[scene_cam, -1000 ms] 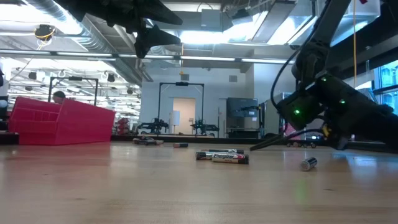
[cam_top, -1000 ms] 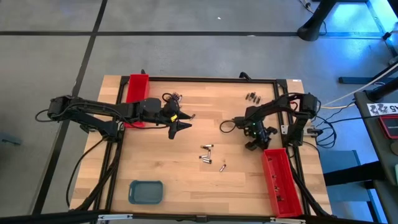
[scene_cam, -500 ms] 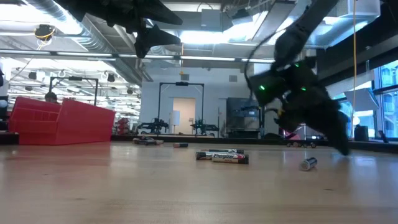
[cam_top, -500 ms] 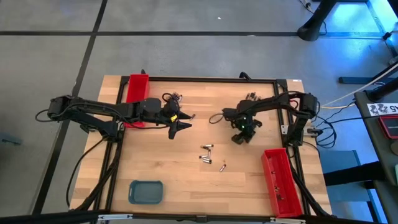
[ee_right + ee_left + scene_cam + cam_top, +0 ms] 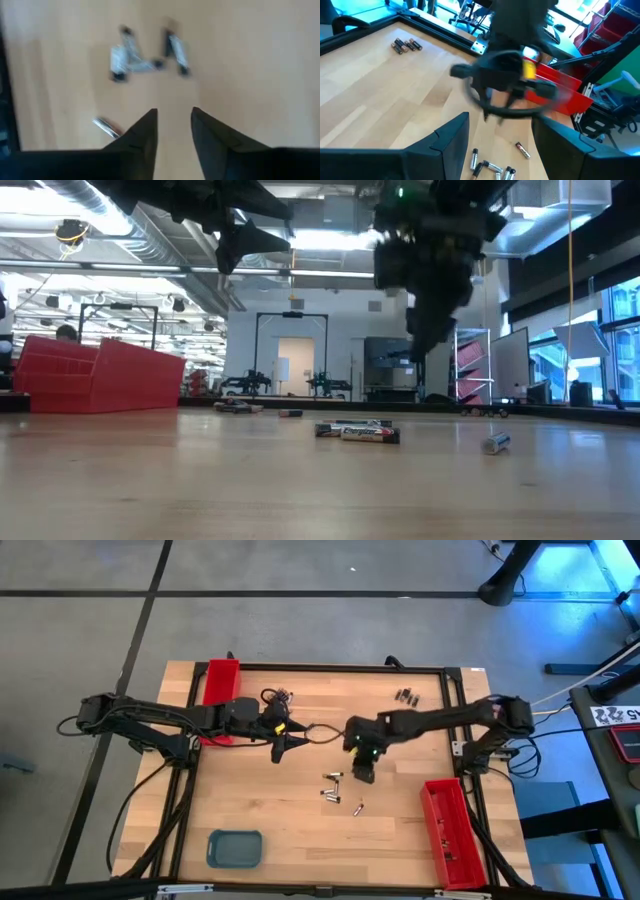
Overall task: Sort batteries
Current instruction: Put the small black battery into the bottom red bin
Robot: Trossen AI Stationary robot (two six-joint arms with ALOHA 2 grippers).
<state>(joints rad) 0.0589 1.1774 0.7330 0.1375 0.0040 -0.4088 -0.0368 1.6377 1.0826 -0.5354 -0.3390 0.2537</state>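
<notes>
Risk: right gripper (image 5: pixel 362 776), empty, fingers parted, above loose batteries (image 5: pixel 332 786), not touching them; left gripper (image 5: pixel 283 746) open, well apart.

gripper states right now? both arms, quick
left gripper: open, empty, hovering above mid-table.
right gripper: fingers apart with nothing between them, above the loose batteries at the table's centre.

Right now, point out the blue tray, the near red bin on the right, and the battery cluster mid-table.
blue tray (image 5: pixel 235 848), high view, on its bare floor.
red bin (image 5: pixel 452 832), high view, on its inner wall.
battery cluster (image 5: pixel 331 786), high view, on the middle cell.
</notes>
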